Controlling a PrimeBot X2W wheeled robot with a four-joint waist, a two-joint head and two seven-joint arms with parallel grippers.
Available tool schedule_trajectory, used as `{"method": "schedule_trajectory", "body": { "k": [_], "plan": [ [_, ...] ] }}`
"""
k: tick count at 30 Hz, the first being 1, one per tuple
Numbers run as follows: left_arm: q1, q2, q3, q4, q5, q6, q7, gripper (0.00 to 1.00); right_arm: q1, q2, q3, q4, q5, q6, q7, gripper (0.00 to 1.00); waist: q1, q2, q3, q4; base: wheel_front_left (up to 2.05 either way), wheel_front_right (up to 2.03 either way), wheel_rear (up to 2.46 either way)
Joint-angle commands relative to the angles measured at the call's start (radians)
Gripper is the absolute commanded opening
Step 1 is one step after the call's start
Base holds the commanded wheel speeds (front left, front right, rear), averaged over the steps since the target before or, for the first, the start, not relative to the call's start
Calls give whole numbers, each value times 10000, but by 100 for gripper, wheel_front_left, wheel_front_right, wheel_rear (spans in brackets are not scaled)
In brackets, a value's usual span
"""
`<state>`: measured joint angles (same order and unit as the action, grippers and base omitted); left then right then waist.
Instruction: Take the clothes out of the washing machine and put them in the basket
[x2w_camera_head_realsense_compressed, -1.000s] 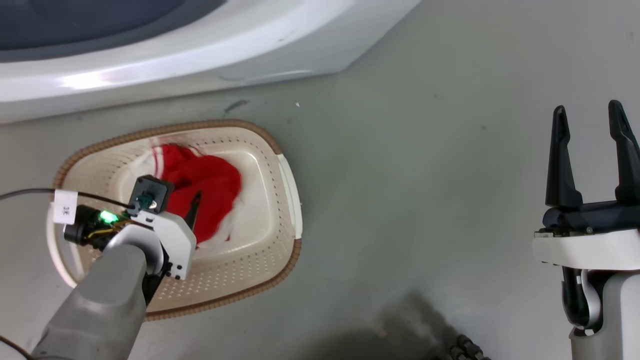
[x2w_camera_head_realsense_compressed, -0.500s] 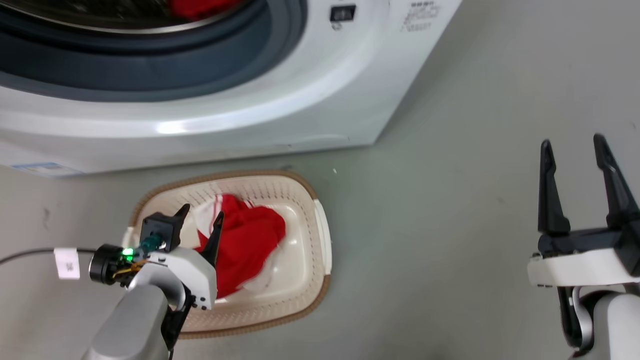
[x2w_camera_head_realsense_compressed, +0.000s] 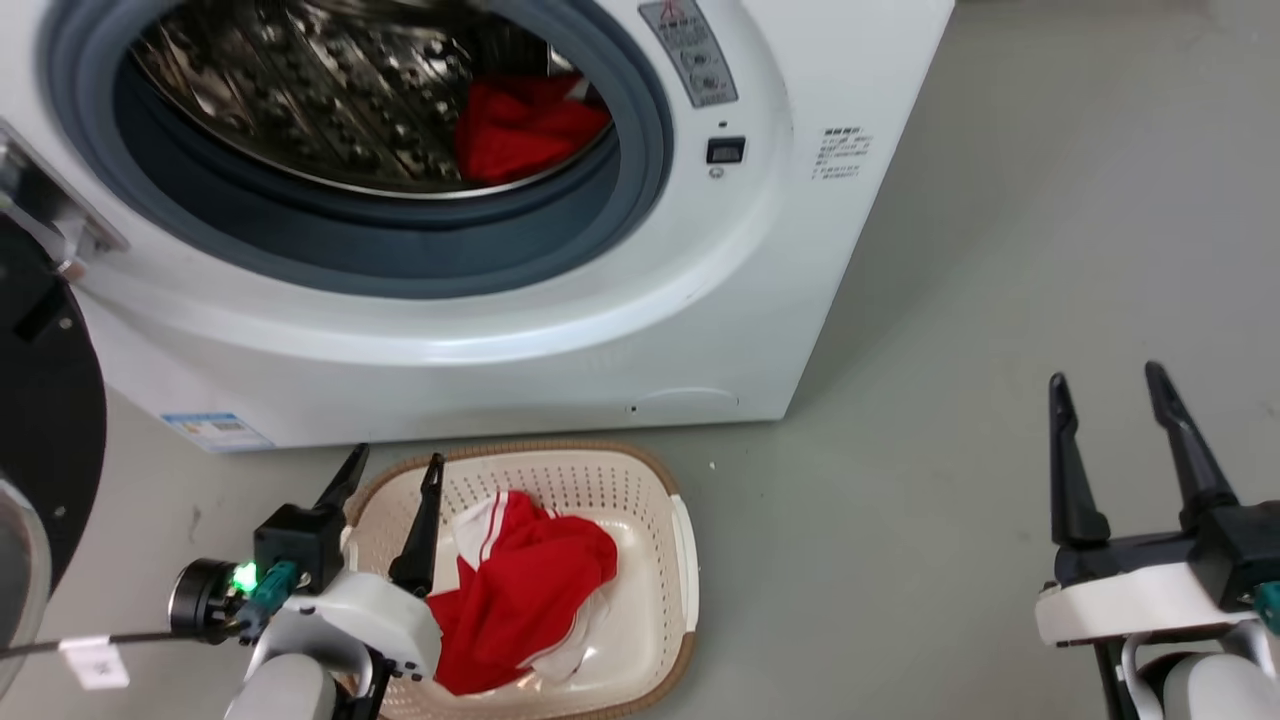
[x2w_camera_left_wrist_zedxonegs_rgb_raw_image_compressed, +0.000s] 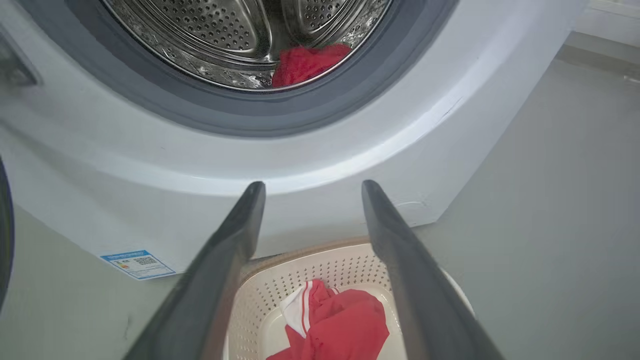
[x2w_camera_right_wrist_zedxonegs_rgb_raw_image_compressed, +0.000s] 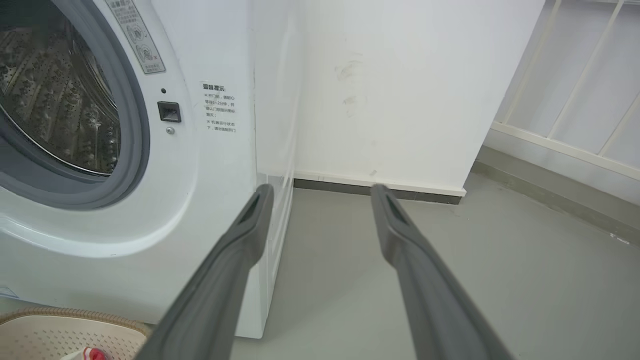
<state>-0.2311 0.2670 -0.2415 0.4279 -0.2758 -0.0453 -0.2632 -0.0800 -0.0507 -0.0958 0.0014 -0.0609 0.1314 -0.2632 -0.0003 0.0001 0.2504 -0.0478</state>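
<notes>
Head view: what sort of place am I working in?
Most likely a home laundry or utility corner: a front-loading washing machine stands on a grey floor, a basket of red clothes sits before it, and a plain white wall and pale railing stand beside it.

Clothes in basket; perhaps another in washing machine.

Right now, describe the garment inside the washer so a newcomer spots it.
Find the white washing machine and look through its grey-rimmed porthole into the steel drum. At the drum's lower right lies a crumpled red garment. Unlike the red clothes in the basket, it rests on perforated metal.
</notes>
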Motion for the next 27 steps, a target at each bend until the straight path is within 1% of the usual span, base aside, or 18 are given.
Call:
{"method": "schedule_trajectory", "body": {
  "k": [1, 6, 13, 15, 18, 23, 27],
  "plan": [
    [233, -110, 174, -287, 114, -19, -24, 100, 148, 8, 56, 22, 55, -14, -24, 100, 3, -1, -268, -30, 0, 0, 0],
    [666, -154, 673, -1253, 481, -102, -24, 100, 223, 7, 247, 40, 199, -14, -24, 100, 3, -1, -317, -272, 0, 0, 0],
    [306, 144, 1024, -1957, 765, -339, -24, 100, 69, 10, 376, -8, 410, -14, -24, 100, 3, -1, 49, -769, 0, 0, 0],
    [-34, 392, 996, -1938, 754, -448, 41, 100, -60, 10, 421, -60, 468, -14, -24, 100, 3, -1, 320, -941, 0, 0, 0],
    [-881, 820, 859, -1938, 745, -603, 495, 100, -216, 10, 409, -111, 538, -14, -24, 100, 3, -1, 829, -1168, 0, 0, 0],
    [-2856, 1664, 726, -1686, 446, -775, 1762, 100, -605, 10, 519, -259, 765, -14, -24, 100, 3, -1, 1954, -1617, 0, 0, 0],
    [-4629, 2315, 595, -1099, 33, -833, 2913, 100, -904, 11, 670, -404, 1051, -14, -24, 100, 3, -1, 2896, -2044, 0, 0, 0]
  ]
}}
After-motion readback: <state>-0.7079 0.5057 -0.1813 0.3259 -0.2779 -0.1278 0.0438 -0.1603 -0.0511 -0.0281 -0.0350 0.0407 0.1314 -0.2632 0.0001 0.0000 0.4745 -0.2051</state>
